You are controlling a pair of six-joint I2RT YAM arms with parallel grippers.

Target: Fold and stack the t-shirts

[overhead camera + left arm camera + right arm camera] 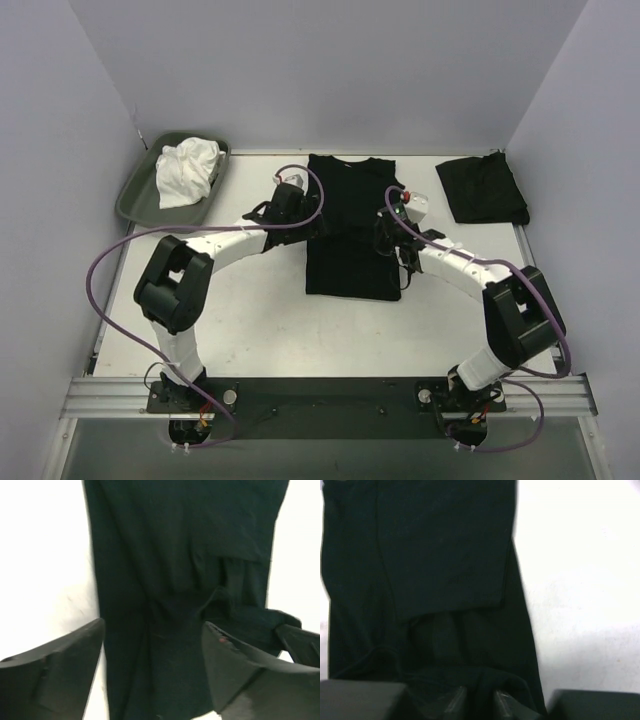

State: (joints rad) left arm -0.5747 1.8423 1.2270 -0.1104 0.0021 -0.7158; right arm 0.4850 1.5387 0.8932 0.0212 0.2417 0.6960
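The left pincer (152, 625) is hanging spread wide over the left edge of the long t-shirt (350, 260). Its two dark fingers (55, 675) are standing well apart. Black cloth and a strip of white table (260, 320) are showing between them, and nothing is being pinched.

Across from it, the right pincer (479, 692) is sitting at the same shirt's right edge. Its fingertips are pressing almost together on a small raised bunch of the black cloth.

Between the two pincers the long t-shirt is lying flat in the middle of the table as a narrow upright strip, with its collar end pointing toward the far wall. From the wrist views, a folded-in flap is lying on top of the shirt's body, and the cloth is wrinkling near the right pincer.

Both white arms are curving inward from their bases at the near edge, each trailing a purple cable (110, 250).

Further out, a folded t-shirt (483, 188) is resting at the far right corner of the table, well apart from the one being handled. At the far left corner a grey-green tray (135, 190) is sitting at an angle, with a crumpled white cloth (187, 170) lying in it.
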